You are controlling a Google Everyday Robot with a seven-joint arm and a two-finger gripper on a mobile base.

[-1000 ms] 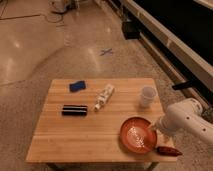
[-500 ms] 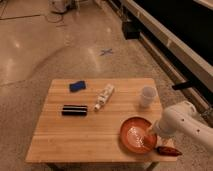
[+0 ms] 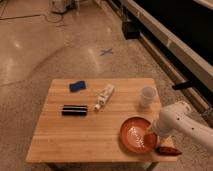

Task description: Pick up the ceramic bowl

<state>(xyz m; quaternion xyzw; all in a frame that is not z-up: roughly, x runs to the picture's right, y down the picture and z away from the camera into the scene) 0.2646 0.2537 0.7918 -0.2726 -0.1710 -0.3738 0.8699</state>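
The ceramic bowl (image 3: 136, 134) is wide, shallow and glossy orange-red with a paler shiny inside. It sits on the wooden table (image 3: 100, 122) near the front right corner. My white arm (image 3: 172, 120) comes in from the right and reaches down to the bowl's right rim. My gripper (image 3: 151, 134) is at that rim, low over the bowl's right side. A small translucent white cup (image 3: 147, 96) stands behind the bowl near the table's right edge.
A blue sponge (image 3: 76, 86) lies at the back left, a black bar-shaped object (image 3: 74, 110) in the left middle, and a white tube (image 3: 104, 96) in the centre. A dark red object (image 3: 166, 150) lies at the front right corner. A dark ledge (image 3: 170, 40) runs along the right.
The arm has shifted a little to the left and down, bringing the gripper closer onto the bowl's right rim. The bowl and other objects have not moved.
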